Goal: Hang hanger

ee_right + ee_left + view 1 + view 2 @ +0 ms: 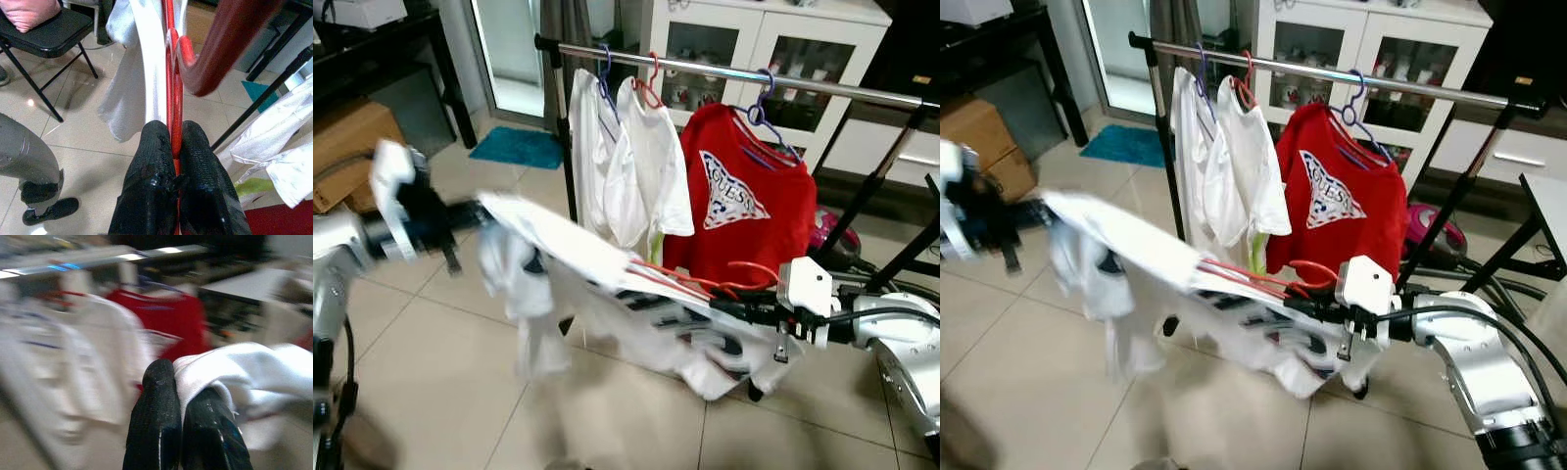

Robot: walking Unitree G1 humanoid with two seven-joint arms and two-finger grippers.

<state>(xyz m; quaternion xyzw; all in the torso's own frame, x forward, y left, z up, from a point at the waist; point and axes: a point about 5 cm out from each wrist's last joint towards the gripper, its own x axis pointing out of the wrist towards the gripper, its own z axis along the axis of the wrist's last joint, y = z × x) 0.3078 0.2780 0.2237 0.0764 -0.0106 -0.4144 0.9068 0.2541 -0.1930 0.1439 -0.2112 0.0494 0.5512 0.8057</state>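
In front of the clothes rail (822, 88), the red hanger (705, 284) carried a white printed shirt (607, 274) stretched level below the rail's red Guess T-shirt (744, 211). The right gripper (173, 142) was clamped tight on the hanger's wire. The left gripper (183, 396), out to the rail's left, had its fingers pinched together on the shirt's far edge.

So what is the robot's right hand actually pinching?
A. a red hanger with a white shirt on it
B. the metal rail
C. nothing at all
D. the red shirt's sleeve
A: in the right wrist view the right hand has its two black fingers closed on the red hanger, which carries the white shirt held out in front of the rail.
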